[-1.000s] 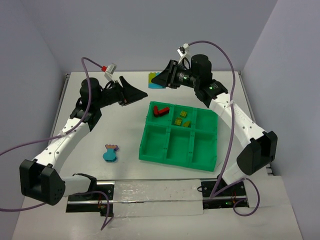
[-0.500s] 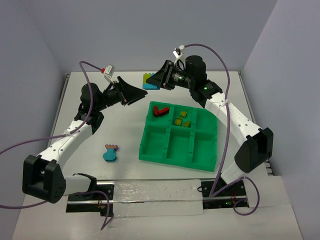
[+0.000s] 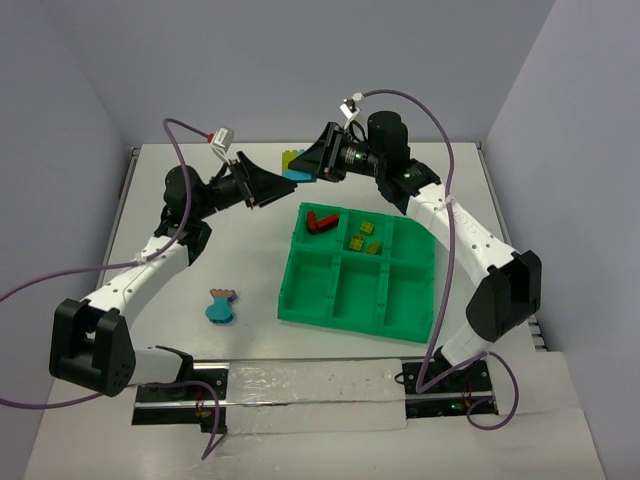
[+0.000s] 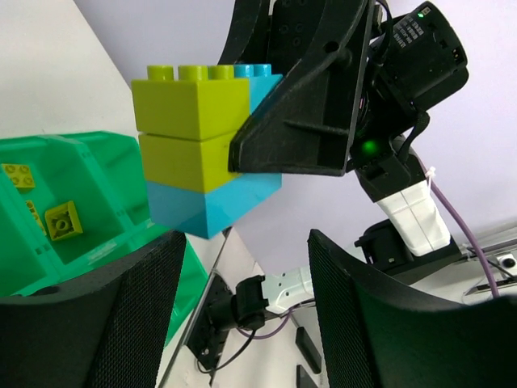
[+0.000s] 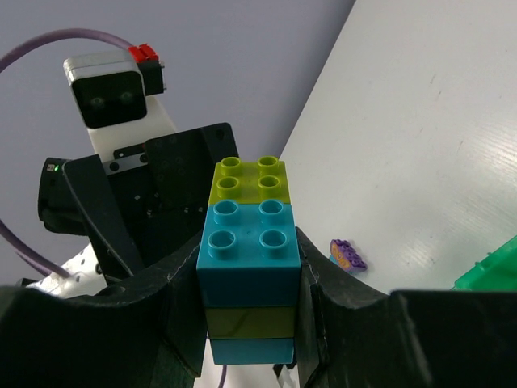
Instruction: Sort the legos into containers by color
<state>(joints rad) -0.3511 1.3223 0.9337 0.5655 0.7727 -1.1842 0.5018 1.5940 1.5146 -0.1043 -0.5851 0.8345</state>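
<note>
Done: red legos, yellow-green legos lay in tray | right tool clenched blue-green stack, facing released left tool | undone: that stack, plus cyan-pink cluster on surface left of tray

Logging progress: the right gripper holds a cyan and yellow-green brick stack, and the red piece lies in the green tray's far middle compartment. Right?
No: the top external view shows the red plastic piece in the green plastic tray's far left compartment, not the middle. The right gripper does hold the cyan and yellow-green brick stack.

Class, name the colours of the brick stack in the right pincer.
The brick stack is cyan and yellow-green; right wrist view.
</note>
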